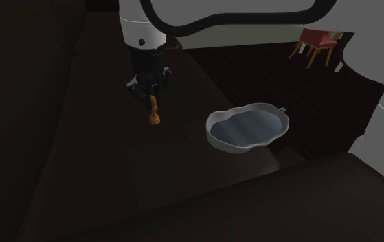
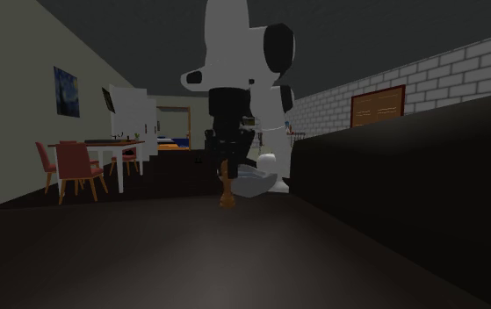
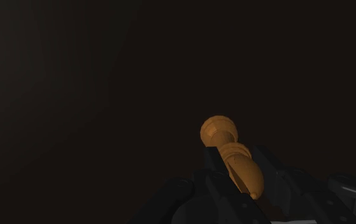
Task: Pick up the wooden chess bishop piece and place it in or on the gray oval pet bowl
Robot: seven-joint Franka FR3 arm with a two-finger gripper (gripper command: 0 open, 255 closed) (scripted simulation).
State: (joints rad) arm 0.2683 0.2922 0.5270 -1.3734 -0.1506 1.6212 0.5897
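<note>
- In the wrist view the black gripper (image 3: 237, 167) is clamped on the orange-brown wooden bishop (image 3: 220, 132). A finger (image 3: 202, 184) presses on each side of its upper part. The round base points away from the hand, over a dark surface.
- In the second exterior view a dark surface (image 2: 147, 263) takes up the lower part of the frame. At the middle the gripper (image 2: 226, 158) hangs straight down, with the bishop (image 2: 227, 191) upright beneath it. I cannot tell whether the base touches the surface.
- Just behind the bishop, slightly right of centre, lies the gray bowl (image 2: 254, 184), apart from the piece.
- In the shoulder view the bishop (image 1: 154, 115) stands left of centre in the upper half, under the gripper (image 1: 151, 93). The bowl (image 1: 214, 137), wavy-rimmed with a bluish inside, lies to its right near the middle of the frame. A bare strip of surface separates the two.
- Farther back, at the left of the second exterior view, stand a white table (image 2: 120, 171) and red chairs (image 2: 76, 162), with a painting (image 2: 68, 92) on the wall above.
- At the upper right is a brick wall (image 2: 463, 70) with a wooden door (image 2: 377, 105).
</note>
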